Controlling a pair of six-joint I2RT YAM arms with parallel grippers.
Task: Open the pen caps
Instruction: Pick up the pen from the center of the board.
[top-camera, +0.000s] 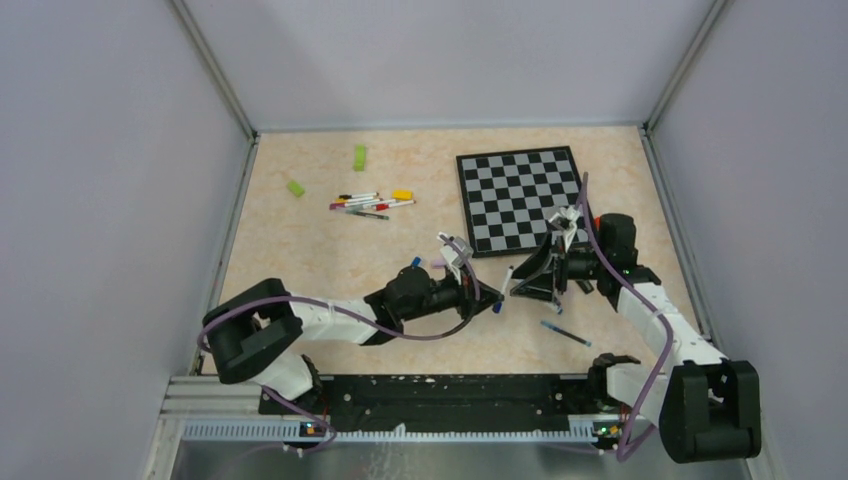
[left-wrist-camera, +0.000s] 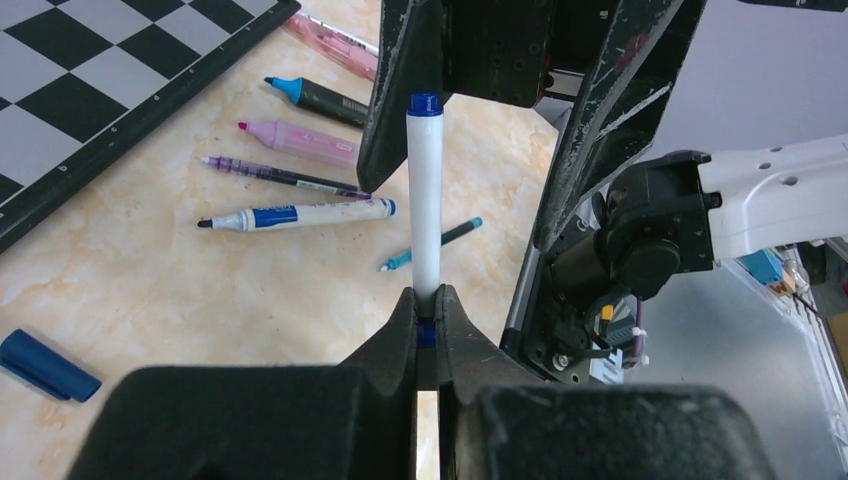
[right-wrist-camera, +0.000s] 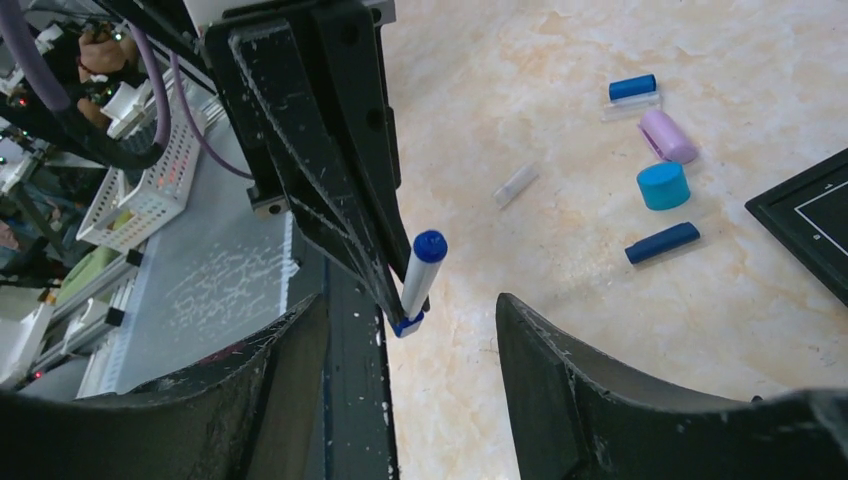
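Two grey walls (top-camera: 100, 150) flank the marbled table (top-camera: 300, 250); left gripper (left-wrist-camera: 428, 300) clamps a white pen (left-wrist-camera: 426, 200), right gripper (right-wrist-camera: 412, 300) gapes.

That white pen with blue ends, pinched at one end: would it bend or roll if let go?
Probably stiff: the white pen stands straight though the left gripper pinches only its end. Its round, smooth barrel would likely roll on the flat table, and might slip.

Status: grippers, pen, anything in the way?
Left gripper shut on white pen, at one blue end. Right gripper open around the other blue end. Loose caps on table, clear of both.
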